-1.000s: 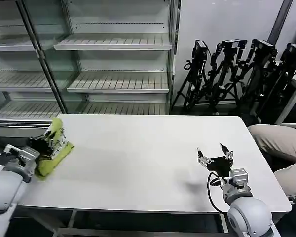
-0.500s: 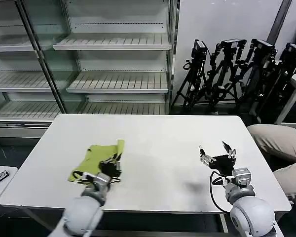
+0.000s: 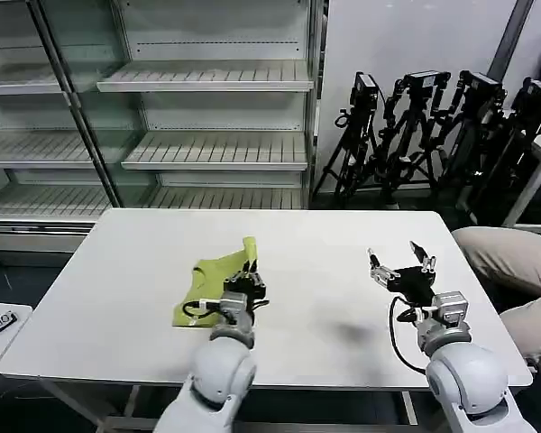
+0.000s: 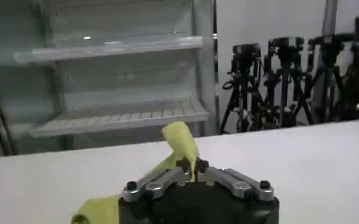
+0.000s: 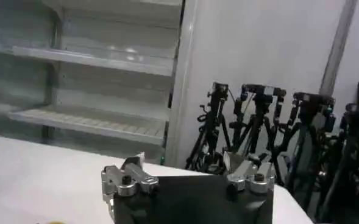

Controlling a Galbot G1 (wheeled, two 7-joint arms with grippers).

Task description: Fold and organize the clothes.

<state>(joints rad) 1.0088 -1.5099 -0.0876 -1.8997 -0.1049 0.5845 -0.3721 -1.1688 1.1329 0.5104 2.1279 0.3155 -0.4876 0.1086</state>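
T-shirt (image 3: 216, 275): one (bunched) | left gripper (image 3: 247, 281): clenched on it | right gripper (image 3: 402, 263): spread, holding nothing

Even indoor light, soft shadows; wrist views perhaps slightly blurred.

T-shirt (image 3: 214, 280) on the table (image 3: 316, 242) left of centre, shelves (image 3: 207, 108) behind, tripods (image 3: 433, 135) behind right.

Lime-green T-shirt (image 3: 212, 280), bunched, on table — one corner upright
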